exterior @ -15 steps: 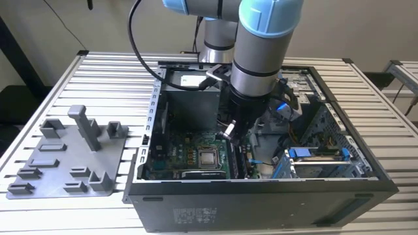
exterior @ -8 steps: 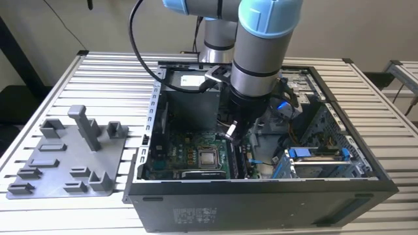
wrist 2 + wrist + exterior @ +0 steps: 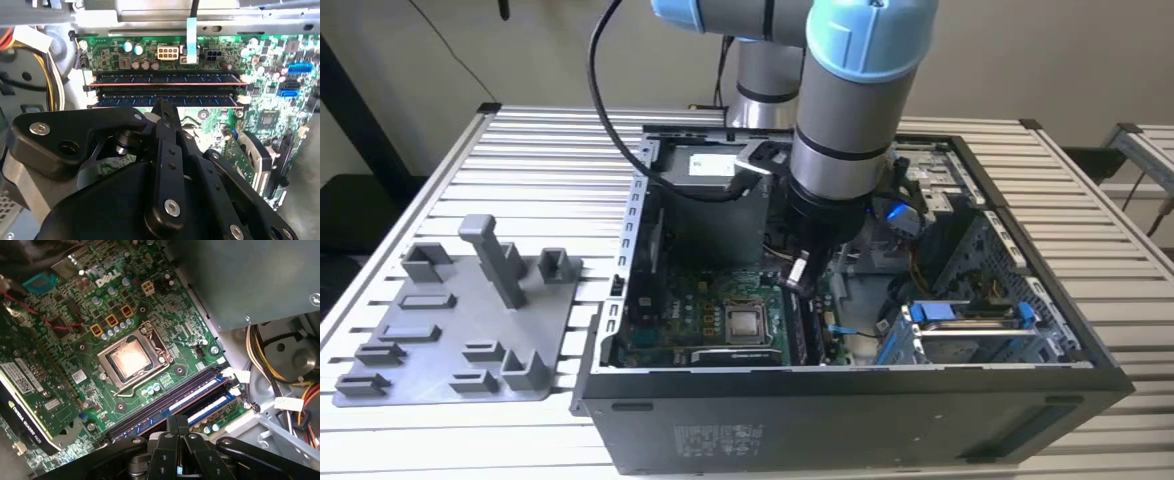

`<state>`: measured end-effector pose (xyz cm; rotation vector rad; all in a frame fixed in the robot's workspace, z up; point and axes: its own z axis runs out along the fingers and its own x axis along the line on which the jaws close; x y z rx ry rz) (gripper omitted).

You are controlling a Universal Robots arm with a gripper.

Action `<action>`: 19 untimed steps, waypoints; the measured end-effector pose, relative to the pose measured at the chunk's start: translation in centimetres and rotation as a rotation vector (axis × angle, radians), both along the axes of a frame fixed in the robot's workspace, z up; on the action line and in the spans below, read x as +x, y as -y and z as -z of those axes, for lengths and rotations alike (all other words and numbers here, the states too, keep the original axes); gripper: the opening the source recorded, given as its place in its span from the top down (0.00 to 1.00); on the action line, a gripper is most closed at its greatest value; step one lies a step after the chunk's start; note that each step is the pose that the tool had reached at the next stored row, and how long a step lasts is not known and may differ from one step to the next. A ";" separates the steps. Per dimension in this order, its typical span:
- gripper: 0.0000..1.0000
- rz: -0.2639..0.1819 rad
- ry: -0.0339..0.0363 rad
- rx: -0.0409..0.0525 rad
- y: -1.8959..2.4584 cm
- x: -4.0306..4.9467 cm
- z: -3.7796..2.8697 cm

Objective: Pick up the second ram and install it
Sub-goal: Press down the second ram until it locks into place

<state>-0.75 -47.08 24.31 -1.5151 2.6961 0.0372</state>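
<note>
Dark blue-green and edged in copper, the second ram (image 3: 200,101) sits flat-on in its motherboard slot, long axis parallel to another memory stick (image 3: 165,78) seated just beside it, on the side away from the hand. In the first wrist view the second ram (image 3: 212,405) runs along the board's edge, its white-clipped end pointing toward the bundle of yellow wires (image 3: 260,360), with the CPU socket (image 3: 131,356) on the far side of the slots.

The hand (image 3: 162,107) is clenched, its fingertips drawn together with nothing visibly between them, and their tip hovers above the second ram's upper edge near mid-length. In the first wrist view the hand (image 3: 177,421) sits over the same stick.

In the exterior view the hand (image 3: 803,285) reaches down inside the open computer case (image 3: 854,420), at the frame's centre. Room is tight there: the power supply (image 3: 700,170) stands at the upper left of it and the drive bay (image 3: 967,320) at the lower right. The case lies on a slatted metal surface (image 3: 534,150); a grey fixture plate (image 3: 454,330) occupies the lower left, well apart.
</note>
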 end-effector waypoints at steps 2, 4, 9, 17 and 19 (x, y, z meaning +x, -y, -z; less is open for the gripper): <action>0.89 -0.036 0.0000 0.0000 0.00 0.00 0.07; 0.89 -0.074 0.0000 -0.0001 0.00 0.00 0.13; 0.89 -0.164 0.0000 0.0000 0.00 0.00 0.26; 0.89 -0.309 0.0000 0.0000 0.00 0.00 0.46; 0.89 -0.346 0.0000 0.0000 0.00 0.00 0.52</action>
